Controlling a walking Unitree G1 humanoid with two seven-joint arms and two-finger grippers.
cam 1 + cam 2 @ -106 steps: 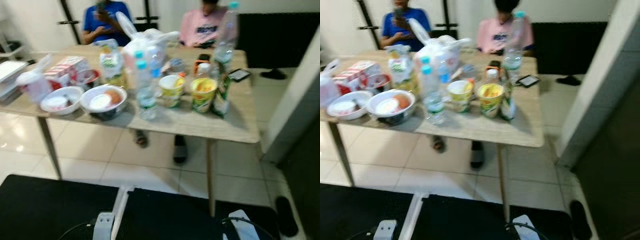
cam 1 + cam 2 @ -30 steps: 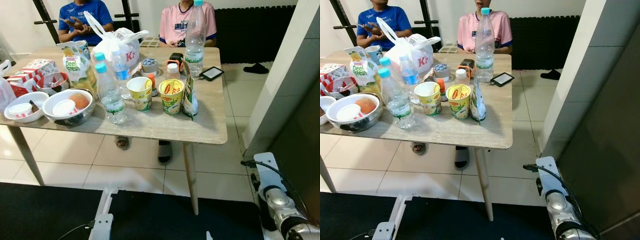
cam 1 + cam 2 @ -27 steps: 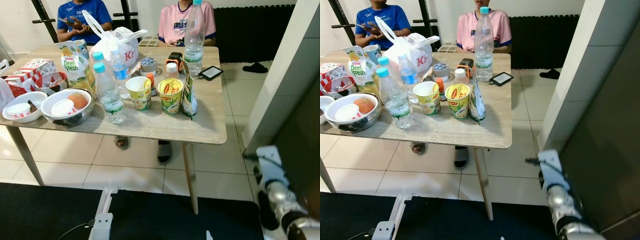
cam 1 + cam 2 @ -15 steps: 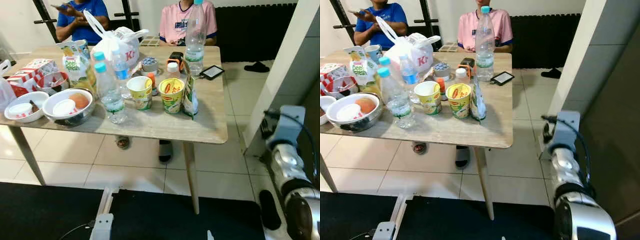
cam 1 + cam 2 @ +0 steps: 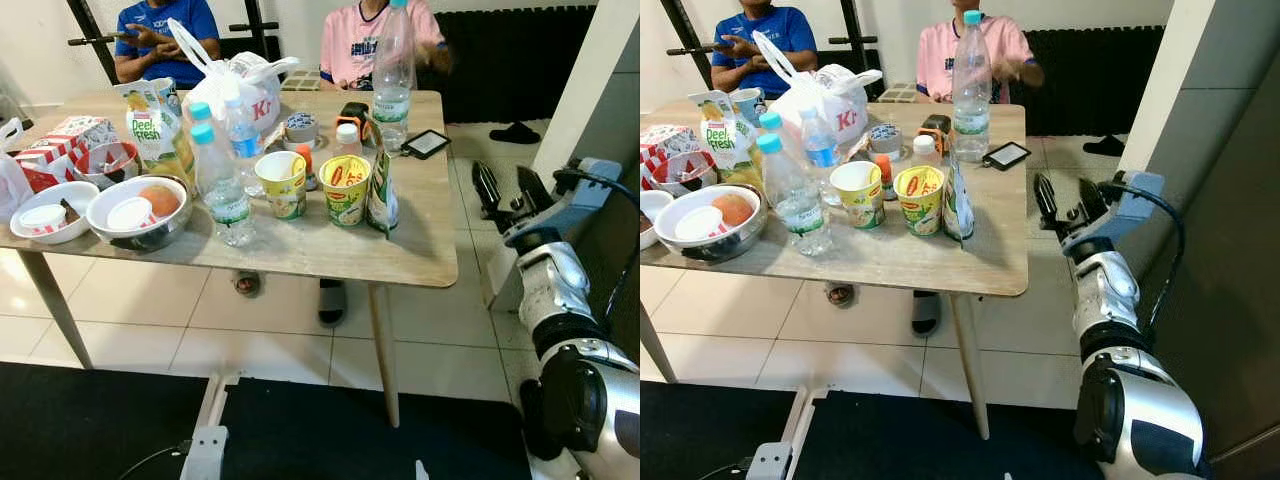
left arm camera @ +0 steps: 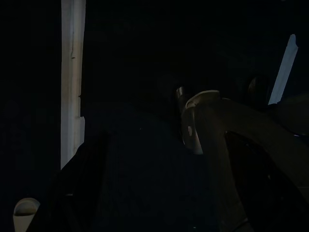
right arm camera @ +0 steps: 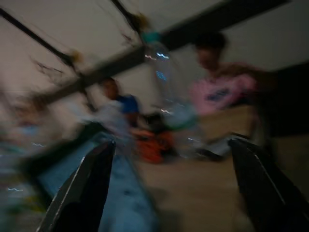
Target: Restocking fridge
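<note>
The right gripper [image 5: 1065, 205] hangs open and empty just beside the worktop [image 5: 985, 262], near what looks like a phone [image 5: 1005, 156].

The right arm [image 5: 560, 330] is raised from the lower right, its silver forearm and rounded joints stacked upward, the wrist bent toward the left. The right tool [image 5: 505, 188] sits at its top with both long black fingers [image 5: 1043, 200] spread apart and nothing between them. The right wrist view is motion-blurred. In the dark left wrist view the left tool [image 6: 159, 193] hangs with fingers apart
</note>
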